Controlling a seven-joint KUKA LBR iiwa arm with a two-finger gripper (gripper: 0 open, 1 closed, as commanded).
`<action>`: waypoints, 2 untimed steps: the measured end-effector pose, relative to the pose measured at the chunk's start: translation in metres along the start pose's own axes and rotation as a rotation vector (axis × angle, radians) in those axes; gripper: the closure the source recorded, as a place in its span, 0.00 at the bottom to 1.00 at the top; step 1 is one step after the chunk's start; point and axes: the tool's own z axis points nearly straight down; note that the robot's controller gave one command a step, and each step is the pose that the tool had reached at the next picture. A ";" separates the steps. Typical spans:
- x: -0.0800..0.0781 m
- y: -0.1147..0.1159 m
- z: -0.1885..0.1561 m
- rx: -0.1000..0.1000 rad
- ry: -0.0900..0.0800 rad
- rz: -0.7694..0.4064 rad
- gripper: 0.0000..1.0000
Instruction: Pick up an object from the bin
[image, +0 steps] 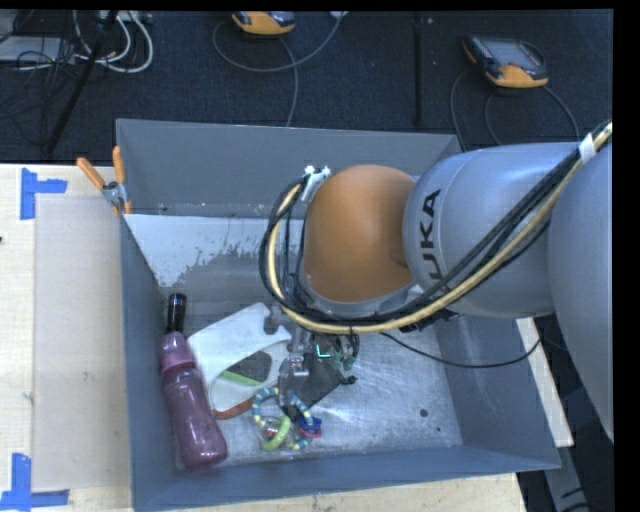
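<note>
My gripper (295, 398) reaches down into the front middle of the bin, its tips right over a small tangle of colourful beads or toy pieces (282, 425). A dark flat piece (322, 382) lies against its right side. Just left of it a white cloth or sheet (228, 340) lies with a dark oval thing with a green stripe (248, 370) on it. A thin brown strap (232, 408) curves below the cloth. I cannot see how the fingers stand.
A purple bottle with a black cap (188, 402) lies lengthwise along the bin's left wall. The arm with its orange cover and cables hangs over the bin's middle and right.
</note>
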 end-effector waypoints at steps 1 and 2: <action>-0.002 -0.001 -0.004 -0.001 -0.007 0.004 0.00; 0.054 -0.054 0.094 -0.004 -0.023 -0.103 1.00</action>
